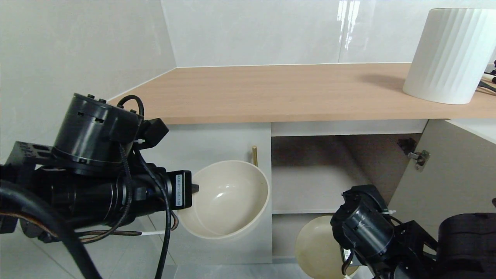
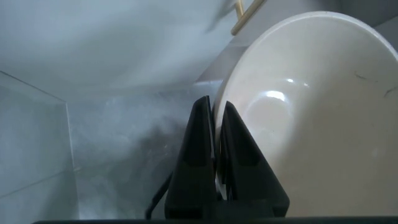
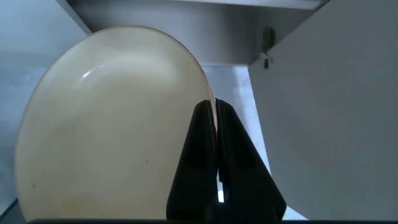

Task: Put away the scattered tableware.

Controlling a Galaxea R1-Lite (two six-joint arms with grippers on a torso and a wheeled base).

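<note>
My left gripper (image 2: 215, 112) is shut on the rim of a cream bowl (image 1: 228, 201), holding it tilted in the air before the closed left cabinet door (image 1: 217, 143). The bowl's inside (image 2: 311, 118) faces the camera in the left wrist view. My right gripper (image 3: 216, 115) is shut on the edge of a cream bowl (image 3: 112, 124), held low in front of the open cabinet (image 1: 329, 170). In the head view this bowl (image 1: 317, 244) shows at the lower shelf's level, partly hidden by my right wrist.
The right cabinet door (image 1: 453, 174) stands swung open with its hinge (image 1: 420, 158) showing. A shelf (image 1: 302, 211) divides the cabinet inside. A white ribbed container (image 1: 449, 54) stands on the wooden counter (image 1: 271, 89) at the far right. A brass handle (image 1: 254, 155) sits on the closed door.
</note>
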